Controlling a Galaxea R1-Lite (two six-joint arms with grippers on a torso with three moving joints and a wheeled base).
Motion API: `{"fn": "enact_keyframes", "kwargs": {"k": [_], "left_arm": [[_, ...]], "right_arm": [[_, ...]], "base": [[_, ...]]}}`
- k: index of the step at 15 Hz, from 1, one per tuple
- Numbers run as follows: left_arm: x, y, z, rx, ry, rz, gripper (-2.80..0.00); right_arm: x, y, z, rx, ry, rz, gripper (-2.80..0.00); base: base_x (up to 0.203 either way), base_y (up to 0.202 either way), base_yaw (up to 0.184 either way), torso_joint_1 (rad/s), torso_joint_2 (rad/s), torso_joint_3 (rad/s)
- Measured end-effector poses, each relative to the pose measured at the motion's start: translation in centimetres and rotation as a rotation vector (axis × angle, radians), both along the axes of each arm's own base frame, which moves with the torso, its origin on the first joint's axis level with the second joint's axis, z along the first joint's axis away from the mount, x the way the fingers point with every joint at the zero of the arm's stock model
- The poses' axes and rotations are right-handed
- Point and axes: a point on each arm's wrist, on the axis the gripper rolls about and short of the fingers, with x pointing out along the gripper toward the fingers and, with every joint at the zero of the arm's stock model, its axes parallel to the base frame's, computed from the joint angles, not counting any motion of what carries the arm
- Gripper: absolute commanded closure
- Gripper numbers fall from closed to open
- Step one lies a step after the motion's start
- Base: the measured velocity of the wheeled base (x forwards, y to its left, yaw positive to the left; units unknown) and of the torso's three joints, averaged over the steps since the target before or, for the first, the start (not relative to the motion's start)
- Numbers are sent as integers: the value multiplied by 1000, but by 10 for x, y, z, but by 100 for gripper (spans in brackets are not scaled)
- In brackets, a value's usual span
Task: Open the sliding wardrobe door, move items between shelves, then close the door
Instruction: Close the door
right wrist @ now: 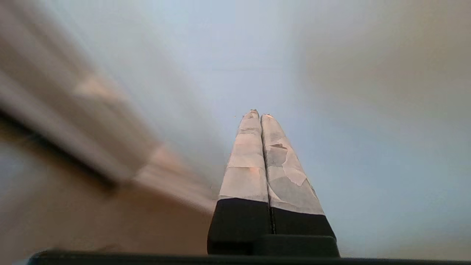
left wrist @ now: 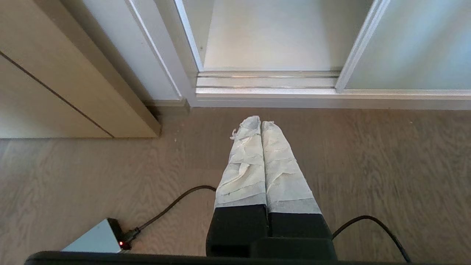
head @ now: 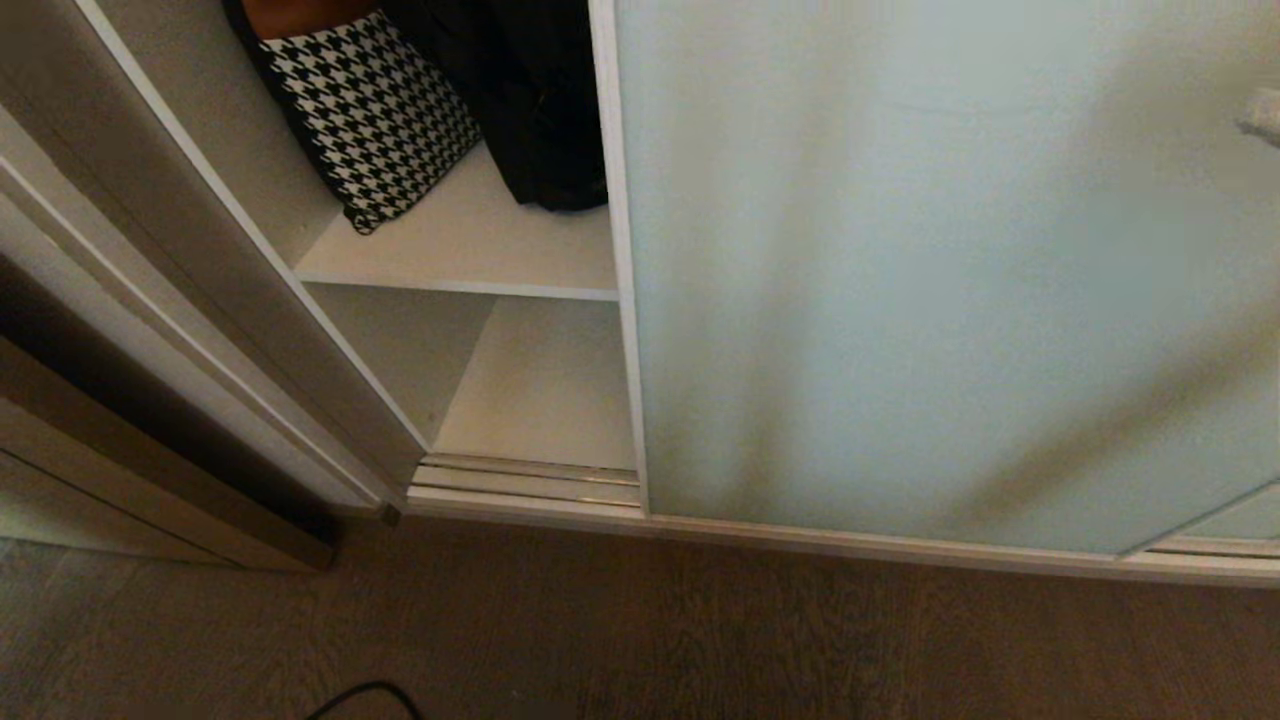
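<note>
Sliding wardrobe door (head: 900,270) part open, gap at left, upper shelf (head: 470,245) w/ black bag (head: 540,110) beside houndstooth cushion (head: 375,115), lower shelf (head: 545,385) bare, left gripper (left wrist: 261,121) pressed together above floor (left wrist: 368,158), right gripper (right wrist: 259,114) pressed together facing door glass, nothing held.

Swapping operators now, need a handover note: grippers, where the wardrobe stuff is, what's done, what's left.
Left gripper: shut, empty, parked above the floor before the track.
Right gripper: shut, empty, facing the sliding wardrobe door.
Door: slid partly open; the left bay is exposed.
Black bag: on the upper shelf, beside a houndstooth cushion.
Lower shelf: bare in what shows.
Done: door opened.
Left: move the bag to another shelf, close the door.
</note>
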Motion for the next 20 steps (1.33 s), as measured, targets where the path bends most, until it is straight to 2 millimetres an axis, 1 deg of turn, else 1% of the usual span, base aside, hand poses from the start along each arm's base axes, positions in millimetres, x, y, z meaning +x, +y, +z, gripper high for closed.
{"fn": "enact_keyframes", "kwargs": {"k": [2, 6, 9, 12, 14, 16, 18, 20], "left_arm": [[0, 0, 0, 0, 0, 0, 0], [0, 0, 0, 1, 0, 1, 0], [0, 0, 0, 1, 0, 0, 0], [0, 0, 0, 1, 0, 0, 0], [0, 0, 0, 0, 0, 0, 0], [0, 0, 0, 1, 0, 0, 0], [0, 0, 0, 0, 0, 0, 0], [0, 0, 0, 1, 0, 0, 0]], "right_arm": [[-8, -20, -2, 8, -18, -128, 0], [-22, -50, -9, 18, -29, -408, 0], [-31, -75, -15, 10, 7, -705, 0], [-38, -104, -17, 21, 28, -1048, 0], [-41, -132, -16, 52, 45, -1281, 0], [-39, -168, -11, 92, 57, -1431, 0], [-35, -209, -1, 123, 39, -1496, 0], [-30, -248, 12, 150, 8, -1502, 0]], "base": [[0, 0, 0, 0, 0, 0], [0, 0, 0, 0, 0, 0], [0, 0, 0, 0, 0, 0], [0, 0, 0, 0, 0, 0], [0, 0, 0, 0, 0, 0], [0, 0, 0, 0, 0, 0], [0, 0, 0, 0, 0, 0], [0, 0, 0, 0, 0, 0]]}}
